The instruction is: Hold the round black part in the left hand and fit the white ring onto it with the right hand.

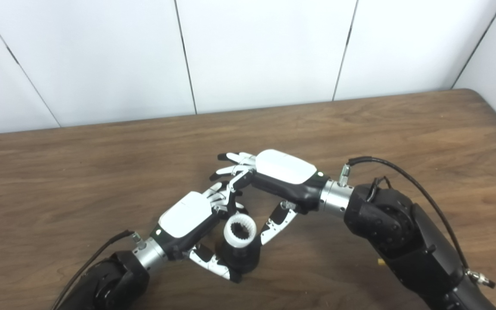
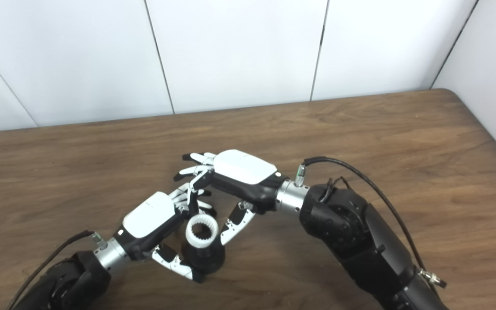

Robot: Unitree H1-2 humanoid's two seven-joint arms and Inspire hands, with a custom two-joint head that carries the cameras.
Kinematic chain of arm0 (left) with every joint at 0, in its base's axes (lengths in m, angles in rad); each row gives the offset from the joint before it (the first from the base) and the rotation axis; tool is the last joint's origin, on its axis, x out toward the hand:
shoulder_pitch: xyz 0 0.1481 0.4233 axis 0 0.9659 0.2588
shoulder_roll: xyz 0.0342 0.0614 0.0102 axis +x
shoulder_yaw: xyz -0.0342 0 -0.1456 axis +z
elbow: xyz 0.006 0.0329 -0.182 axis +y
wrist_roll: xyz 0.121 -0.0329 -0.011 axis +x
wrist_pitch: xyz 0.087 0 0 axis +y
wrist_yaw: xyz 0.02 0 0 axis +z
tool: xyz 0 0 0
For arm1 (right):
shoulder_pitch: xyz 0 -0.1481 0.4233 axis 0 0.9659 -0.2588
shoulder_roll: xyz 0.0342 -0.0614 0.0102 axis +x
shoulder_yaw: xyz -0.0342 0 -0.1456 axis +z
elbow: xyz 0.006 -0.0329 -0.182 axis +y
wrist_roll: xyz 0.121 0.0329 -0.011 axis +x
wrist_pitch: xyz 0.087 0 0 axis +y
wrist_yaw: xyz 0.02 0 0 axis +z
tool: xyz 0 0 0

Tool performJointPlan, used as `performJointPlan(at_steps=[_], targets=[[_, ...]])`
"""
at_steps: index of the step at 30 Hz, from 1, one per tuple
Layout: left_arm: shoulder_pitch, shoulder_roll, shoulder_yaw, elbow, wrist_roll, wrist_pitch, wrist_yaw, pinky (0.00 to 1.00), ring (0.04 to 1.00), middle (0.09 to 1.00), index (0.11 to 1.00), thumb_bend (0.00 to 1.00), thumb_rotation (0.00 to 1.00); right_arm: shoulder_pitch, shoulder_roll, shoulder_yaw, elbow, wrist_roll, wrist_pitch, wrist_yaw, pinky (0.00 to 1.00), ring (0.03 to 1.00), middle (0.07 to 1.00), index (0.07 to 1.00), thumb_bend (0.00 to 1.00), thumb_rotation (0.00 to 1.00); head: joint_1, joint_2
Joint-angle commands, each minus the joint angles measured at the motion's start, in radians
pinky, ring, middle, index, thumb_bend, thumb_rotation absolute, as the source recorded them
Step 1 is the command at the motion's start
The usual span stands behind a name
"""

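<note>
Toothed white plastic ring (image 1: 240,228) sits atop round black plastic part (image 1: 240,255), low over brown wooden table (image 1: 403,129). Left hand (image 1: 187,224) clamped around part. Right hand (image 1: 280,174) fingers spread, thumb beside ring, holding nothing. Risk: ring possibly not fully seated; thumb nudge could tilt it off.

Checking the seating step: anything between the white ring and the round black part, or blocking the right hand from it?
Nothing visible. The white ring already sits on top of the round black part, which the left hand holds. The right hand is beside and above it, thumb near the ring's right edge; whether it touches is unclear.
</note>
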Motion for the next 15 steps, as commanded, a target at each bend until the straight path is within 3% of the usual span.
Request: performJointPlan(at_steps=[1, 15], targets=[[-0.018, -0.001, 0.011, -0.033, -0.003, -0.011, -0.004, 1.0, 0.915, 0.752, 0.483, 0.52, 0.05, -0.013, 0.006, -0.006, -0.013, -0.002, -0.033, -0.031, 1.0, 1.0, 0.872, 0.481, 0.52, 0.13, 0.0, 0.002], [-0.014, -0.011, 0.035, -0.042, -0.007, -0.009, -0.032, 1.0, 0.924, 0.757, 0.483, 0.52, 0.05, 0.009, 0.002, 0.007, -0.033, 0.005, -0.017, -0.005, 1.0, 1.0, 0.871, 0.481, 0.52, 0.13, 0.004, 0.02]])
